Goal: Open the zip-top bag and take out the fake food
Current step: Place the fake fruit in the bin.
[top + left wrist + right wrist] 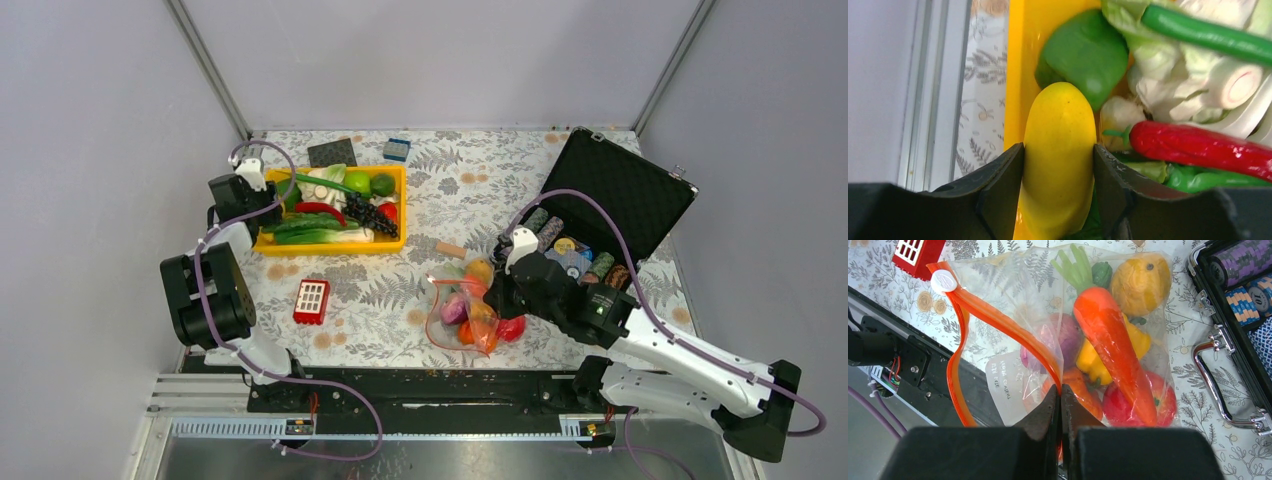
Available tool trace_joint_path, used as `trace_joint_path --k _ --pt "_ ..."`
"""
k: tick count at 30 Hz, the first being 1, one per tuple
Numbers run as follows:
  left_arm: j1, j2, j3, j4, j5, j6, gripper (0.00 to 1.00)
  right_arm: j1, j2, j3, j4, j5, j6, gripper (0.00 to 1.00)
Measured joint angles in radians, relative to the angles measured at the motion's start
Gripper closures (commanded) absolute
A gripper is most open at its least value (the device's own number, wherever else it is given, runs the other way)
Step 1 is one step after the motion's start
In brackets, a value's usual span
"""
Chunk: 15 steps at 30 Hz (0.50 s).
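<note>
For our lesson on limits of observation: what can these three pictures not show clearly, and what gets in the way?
Left wrist view: the yellow fruit's lower end, cut off by the bottom edge and the left claw.
Right wrist view: the handwriting on the zip-top bag's label, too small; the orange piece beside the right claw, partly behind the claw's tips and the bag's zip strip.
Top view: the left claw's fingers, covered by its own wrist.

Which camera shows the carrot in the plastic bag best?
The right wrist view: the carrot lies large and sharp inside the clear bag, green top included. From overhead the bag is a small colourful bundle, the carrot hard to pick out. The left wrist view misses it.
</note>
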Motion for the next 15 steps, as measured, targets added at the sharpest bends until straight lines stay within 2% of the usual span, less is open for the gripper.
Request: trace_joint_path --k 7,11,15 --pt "-0.004 0.000 0.029 -0.153 -0.041 0.003 0.63 0.000 -0.024 -0.013 0.005 -0.007 0.010 1.00" --pt "-0.009 0.001 0.054 -0.197 -0.059 0.004 0.57 0.000 -0.030 -0.015 0.005 -0.007 0.015 1.00" --pt "-0.011 0.001 0.056 -0.202 -0.068 0.004 0.45 0.000 -0.040 -0.024 0.006 -0.007 0.023 1.00"
